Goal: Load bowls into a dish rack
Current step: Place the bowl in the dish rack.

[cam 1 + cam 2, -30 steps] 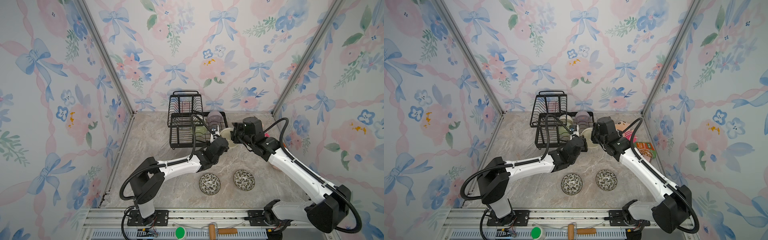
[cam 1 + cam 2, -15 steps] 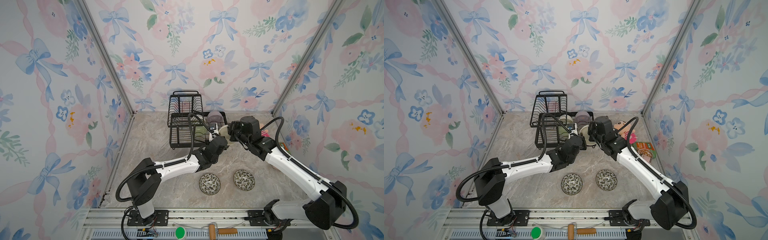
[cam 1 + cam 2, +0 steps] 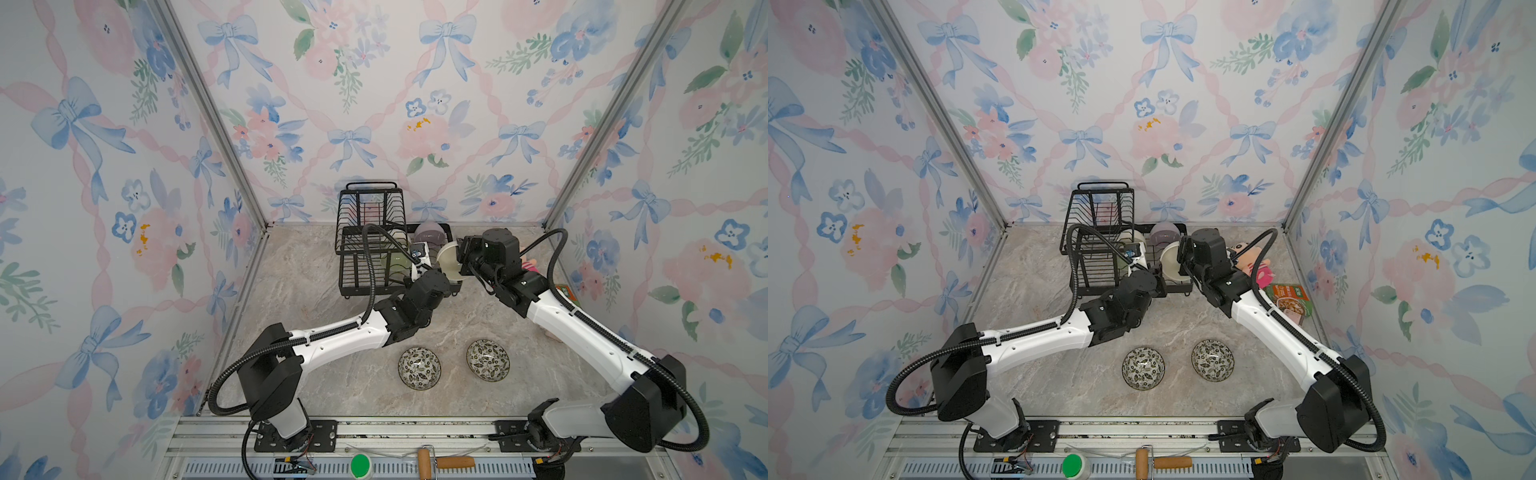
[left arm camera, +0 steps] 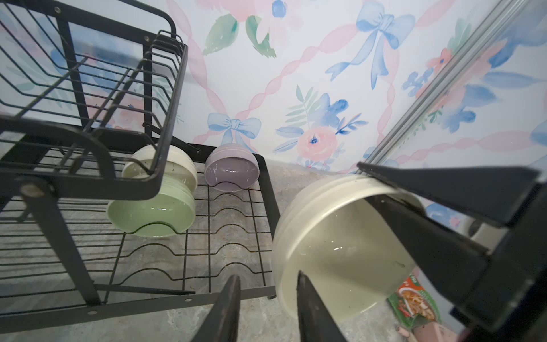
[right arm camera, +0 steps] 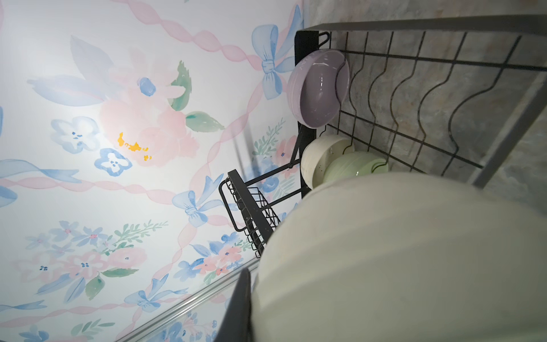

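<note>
The small round cream bowl [image 4: 334, 245], glossy with a ridged band under its rim, hangs tipped on edge in the right gripper [image 4: 364, 182]. That gripper is clamped on the bowl's upper wall, one jaw outside and one inside. The mouth faces away from the right wrist, toward the left gripper [image 4: 268, 275], whose jaws stand parted and grip nothing. The bowl's lower rim sits just beside them; whether it touches one I cannot tell. The right arm alone carries it.

Beyond the bowl from the right gripper, just past a side rail, lies the black wire dish rack [image 4: 270, 192], with free wavy slots across its base tray. I judge the bowl must travel sideways over that rail, rim upright, to drop into a slot. Farther in stand a lavender bowl [image 4: 232, 171], a pale green bowl [image 4: 151, 216] and a second cream bowl [image 4: 177, 165]. Two black-and-white leaf-patterned bowls [image 3: 419, 368] sit on the marble-look tabletop [image 3: 316, 291], well behind both grippers.
</note>
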You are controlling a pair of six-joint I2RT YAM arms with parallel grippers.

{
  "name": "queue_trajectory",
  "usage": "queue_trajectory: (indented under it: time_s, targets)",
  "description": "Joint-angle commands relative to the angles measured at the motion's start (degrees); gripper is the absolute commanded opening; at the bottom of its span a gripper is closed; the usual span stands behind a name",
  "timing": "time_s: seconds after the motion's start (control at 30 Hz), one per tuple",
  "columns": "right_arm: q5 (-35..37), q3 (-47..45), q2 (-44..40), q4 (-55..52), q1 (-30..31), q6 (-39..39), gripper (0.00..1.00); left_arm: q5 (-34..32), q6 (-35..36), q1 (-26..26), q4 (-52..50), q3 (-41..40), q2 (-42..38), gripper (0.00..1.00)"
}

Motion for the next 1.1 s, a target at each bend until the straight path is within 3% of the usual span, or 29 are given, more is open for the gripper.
queue_trajectory:
  time_s: [0.0, 0.27, 0.33, 0.4, 0.77, 1.07]
  targets:
    - [1.6, -0.2, -0.5, 9.4, -0.7, -2.3, 0.00, -1.9, -1.5, 0.2, -2.9, -1.8, -2.0, 0.42]
    - [0.7, -4.6, -2.8, 17.1, -3.3, -6.6, 0.00, -1.3, -2.1, 0.8, -7.8, -4.7, -6.7, 0.65]
    - [0.4, -6.6, -3.2, 20.7, -4.0, -7.8, 0.00, -0.2, -1.8, 1.2, -10.2, -5.2, -8.3, 0.77]
    - [0.0, -9.0, -3.4, 25.9, -4.5, -8.8, 0.00, 1.8, -0.3, 1.6, -11.6, -6.3, -10.3, 0.97]
    - [-6.7, -15.5, -3.8, 38.8, -5.2, -25.4, 0.00, 10.4, 10.8, 5.5, -16.3, -10.2, -20.7, 0.98]
    - [-9.0, -22.8, 3.7, 61.1, -7.1, -32.2, 0.00, 14.1, 12.0, 8.6, -14.7, -8.6, -18.8, 0.98]
